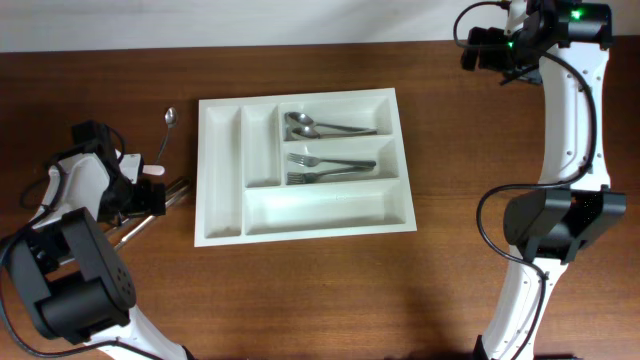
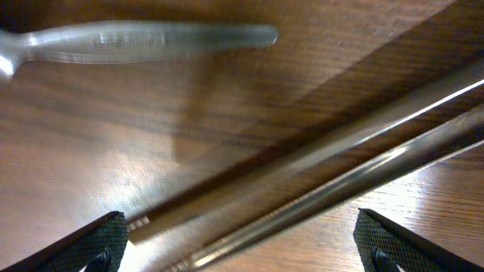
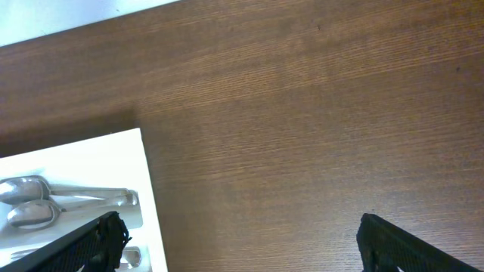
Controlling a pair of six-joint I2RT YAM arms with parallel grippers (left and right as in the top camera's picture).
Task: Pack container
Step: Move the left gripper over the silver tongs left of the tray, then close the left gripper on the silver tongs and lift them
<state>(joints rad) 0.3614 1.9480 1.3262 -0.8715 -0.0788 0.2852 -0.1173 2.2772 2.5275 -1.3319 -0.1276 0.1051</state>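
Lying near left pincer [image 2: 244, 248], not touching: cutlery

One white tray [image 1: 221, 172] of five compartments, two spoons [image 1: 301, 125] in its far right compartment, two forks [image 1: 302, 168] in the one just nearer, and on the bench [image 1: 450, 300] to its left one loose spoon [image 1: 169, 118] and two long metal utensils [image 1: 172, 196] — their kind unclear.

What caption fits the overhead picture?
Spoons and forks sit in the white tray; more cutlery waits beside the left arm.
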